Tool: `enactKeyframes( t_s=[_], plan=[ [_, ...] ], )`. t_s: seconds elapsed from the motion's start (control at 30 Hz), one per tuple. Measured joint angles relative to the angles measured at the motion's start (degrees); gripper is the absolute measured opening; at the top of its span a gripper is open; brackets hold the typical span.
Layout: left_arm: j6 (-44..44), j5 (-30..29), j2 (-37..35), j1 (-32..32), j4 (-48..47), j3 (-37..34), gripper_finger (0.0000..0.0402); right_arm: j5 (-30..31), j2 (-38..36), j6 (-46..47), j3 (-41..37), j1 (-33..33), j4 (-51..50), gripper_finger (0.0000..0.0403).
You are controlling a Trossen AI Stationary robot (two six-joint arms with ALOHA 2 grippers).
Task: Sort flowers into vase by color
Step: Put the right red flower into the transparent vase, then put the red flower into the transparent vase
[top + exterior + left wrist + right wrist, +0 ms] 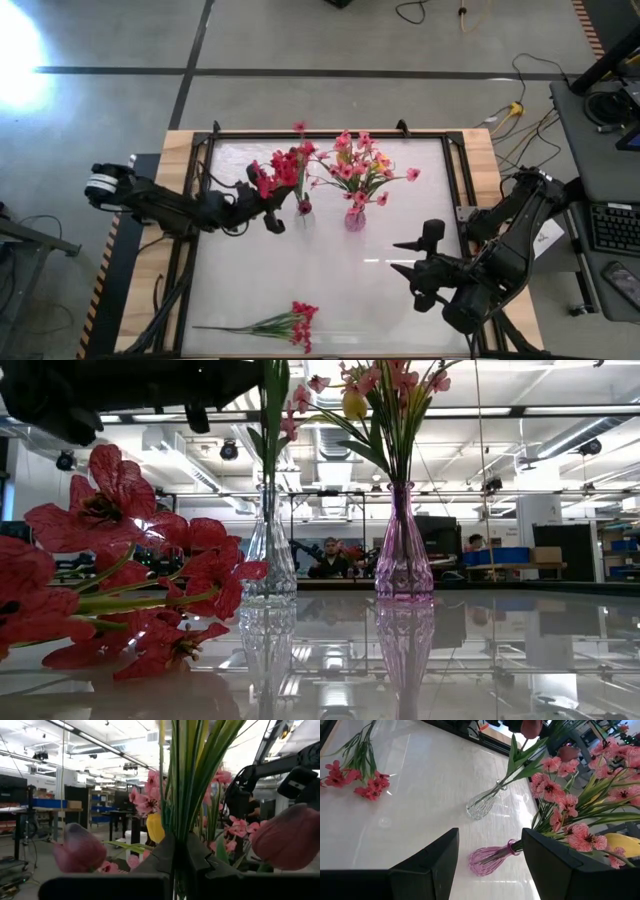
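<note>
A dark-red spray (280,170) stands in the clear glass vase (303,209) at the table's middle, and my left gripper (289,207) is shut on its stems just left of that vase. Next to it on the right, the pink glass vase (355,219) holds pink and yellow blossoms (360,165). Another dark-red spray (285,322) lies flat near the table's near edge; it fills the low view's left foreground (120,580). My right gripper (395,257) hovers open, right of and nearer than the pink vase, pointing left. My left gripper pinches the bundle of green stems (180,820) between its two fingers (155,860), below the blossoms. The fingers come level from the table's left and lie across the stems. The spray stands about upright, its lower end down in the clear vase's neck (495,790).
Black rails (330,133) frame the glossy white tabletop. Open surface lies between the two vases and the lying spray (355,777). The right arm's body (500,260) fills the right side. Beyond the table a person (330,560) sits among shelves and desks.
</note>
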Motion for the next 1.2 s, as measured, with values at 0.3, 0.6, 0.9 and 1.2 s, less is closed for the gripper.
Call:
enactKeyframes(
  t_s=[0.3,0.6,0.9,1.2],
  plan=[
    [0.2,-3.6,9.9,0.3,11.3,0.0,0.0000,0.0,0.0,-0.5,0.0,-0.4,0.0,0.0209],
    [-4.3,-5.5,8.7,-0.6,6.4,-2.6,0.0070,0.0,0.0,-0.4,0.0,-0.4,0.0,0.0209],
    [-10.9,-5.5,-9.6,-4.9,-26.4,-4.0,0.0172,-0.2,0.0,-0.4,0.0,-0.4,0.1,0.0209],
    [-26.5,-6.3,-20.9,-14.4,-94.9,17.8,0.0190,0.0,0.0,-0.5,0.0,-0.7,0.0,0.0209]
  ],
)
